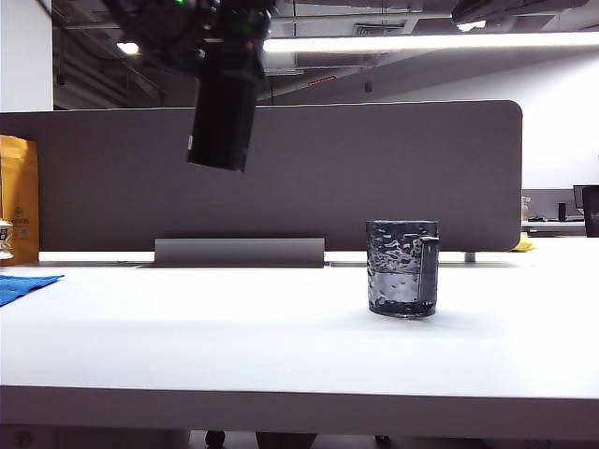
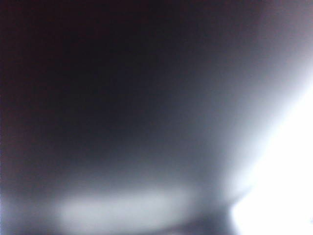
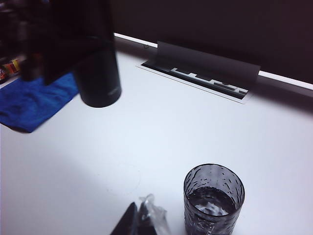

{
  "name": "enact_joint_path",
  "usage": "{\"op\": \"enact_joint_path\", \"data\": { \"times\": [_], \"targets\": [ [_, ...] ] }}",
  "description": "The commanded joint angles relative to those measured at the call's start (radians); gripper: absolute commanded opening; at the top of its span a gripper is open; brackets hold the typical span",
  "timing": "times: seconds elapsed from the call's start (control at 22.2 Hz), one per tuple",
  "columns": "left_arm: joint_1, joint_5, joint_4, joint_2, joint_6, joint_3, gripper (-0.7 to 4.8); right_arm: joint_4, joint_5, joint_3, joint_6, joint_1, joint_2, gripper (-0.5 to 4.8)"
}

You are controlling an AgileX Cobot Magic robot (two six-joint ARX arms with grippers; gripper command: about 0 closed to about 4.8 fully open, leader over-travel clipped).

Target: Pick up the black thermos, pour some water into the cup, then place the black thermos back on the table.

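Thermos (image 1: 222, 117), matte black, held aloft at upper left of the exterior view, well clear of the table (image 1: 234, 327), nearly upright with a slight tilt, base downward. Left gripper (image 1: 225, 37) clamped around the upper part of that bottle, largely lost against the dark ceiling; fingers not separable in the exterior view. Left wrist view filled with a dark blur and a bright glare, nothing legible. Same thermos (image 3: 98, 73) seen from the right wrist view, base suspended above the white surface, near a blue cloth (image 3: 34, 103) lying flat at the left. Cup (image 1: 402, 268), grey-tinted dimpled glass, upright on the table right of centre, handle toward the right, partly filled with water, well apart from the bottle. Cup (image 3: 213, 198) also visible from above, water surface apparent inside. Right gripper (image 3: 139, 221) high above the table at the top right edge of the exterior view, dark fingers pressed together, nothing clearly grasped; a clear crinkled scrap at the tips, unidentifiable. Grey partition (image 1: 374, 168) along the far edge, with a raised cable-tray flap (image 1: 239, 251) in front of it. Yellow-brown paper bag (image 1: 19, 196) at far left.
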Motion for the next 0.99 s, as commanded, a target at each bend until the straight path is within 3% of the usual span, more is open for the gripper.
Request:
{"op": "enact_joint_path", "data": {
  "times": [0.05,0.14,0.23,0.32,0.41,0.5,0.72,0.77,0.86,0.9,0.99],
  "targets": [
    [0.000,0.022,0.341,-0.038,-0.063,-0.222,-0.06,0.021,-0.002,0.005,0.003,0.000,0.006,-0.02],
    [0.022,0.022,0.510,-0.035,-0.150,-0.383,-0.06,0.042,-0.003,0.005,0.012,0.002,0.030,-0.03],
    [0.049,0.022,0.599,-0.035,-0.164,-0.488,-0.05,0.078,-0.082,0.005,0.033,0.002,0.097,-0.02],
    [0.085,0.045,0.611,-0.010,-0.173,-0.507,-0.04,0.116,-0.107,0.005,0.056,0.051,0.195,-0.03],
    [0.109,0.087,0.783,0.107,-0.249,-0.507,-0.04,0.190,-0.109,0.005,0.054,0.124,0.277,-0.03],
    [0.109,0.085,0.871,0.210,-0.268,-0.503,-0.04,0.232,-0.103,0.005,0.054,0.181,0.338,-0.03],
    [0.109,0.087,0.890,0.311,-0.268,-0.503,-0.04,0.225,-0.105,0.005,0.057,0.204,0.367,-0.03],
    [0.109,0.087,0.885,0.314,-0.268,-0.503,0.22,0.225,-0.103,0.005,0.057,0.203,0.367,-0.03],
    [0.109,0.086,0.888,0.314,-0.268,-0.503,3.50,0.225,-0.104,0.005,0.057,0.204,0.367,-0.02],
    [0.109,0.086,0.888,0.314,-0.268,-0.503,4.68,0.225,-0.104,0.005,0.057,0.204,0.367,-0.02],
    [0.108,0.087,0.888,0.314,-0.268,-0.503,4.79,0.224,-0.104,0.005,0.057,0.203,0.367,-0.03]
  ]
}}
